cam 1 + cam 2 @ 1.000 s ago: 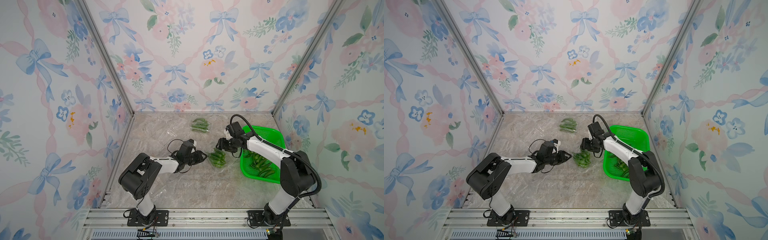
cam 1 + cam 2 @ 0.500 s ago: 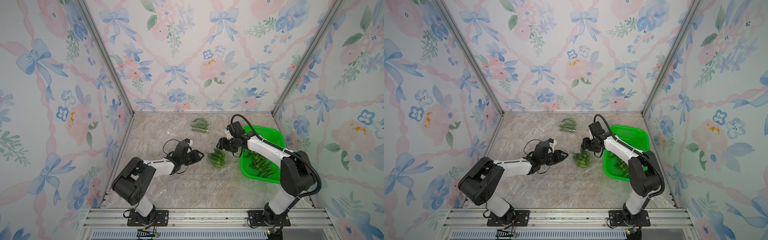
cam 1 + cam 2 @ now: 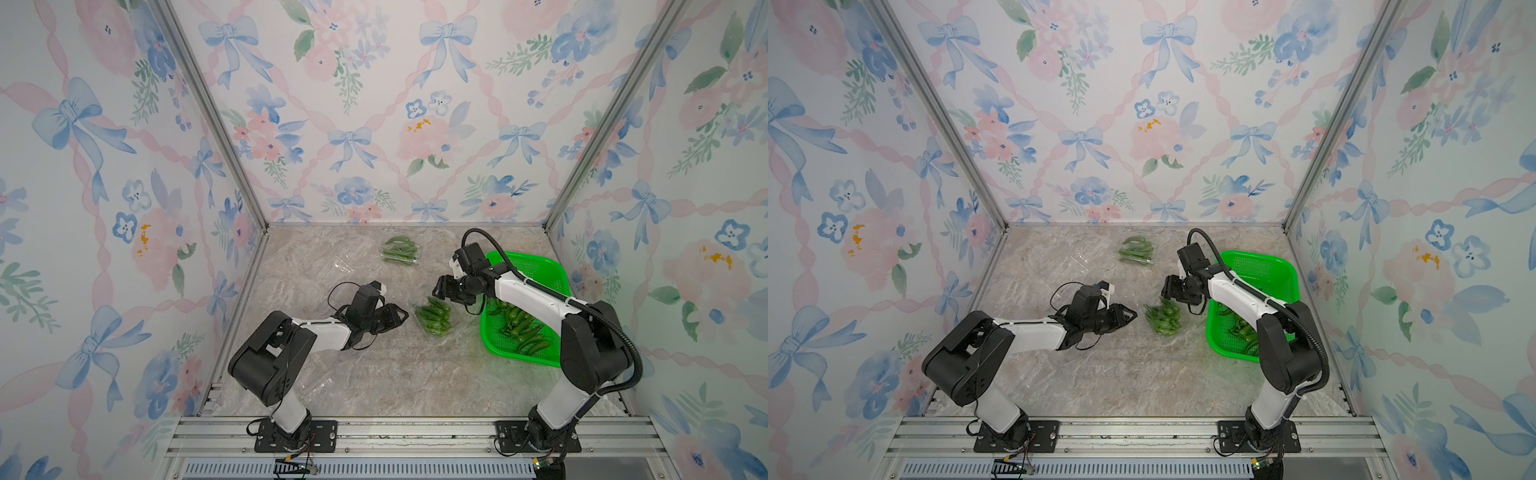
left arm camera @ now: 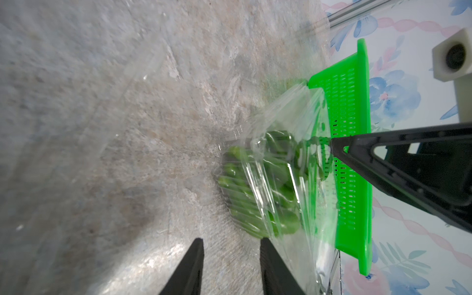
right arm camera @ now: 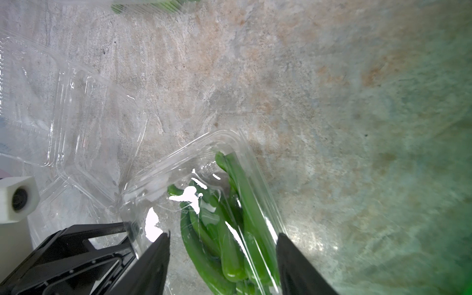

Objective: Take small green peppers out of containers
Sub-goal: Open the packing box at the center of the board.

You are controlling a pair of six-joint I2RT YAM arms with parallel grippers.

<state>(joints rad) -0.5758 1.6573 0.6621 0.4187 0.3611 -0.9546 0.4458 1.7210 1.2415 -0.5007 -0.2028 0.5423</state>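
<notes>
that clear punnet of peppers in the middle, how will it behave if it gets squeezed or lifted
The clear punnet looks thin and see-through, so it would likely flex or buckle under a squeeze. Its glossy walls may slip. The small green peppers lie loose and heaped inside, so tilting it would probably spill them.

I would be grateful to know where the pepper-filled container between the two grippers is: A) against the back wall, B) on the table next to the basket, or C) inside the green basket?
B: in a top view the container sits on the table, just outside the green basket.
</notes>
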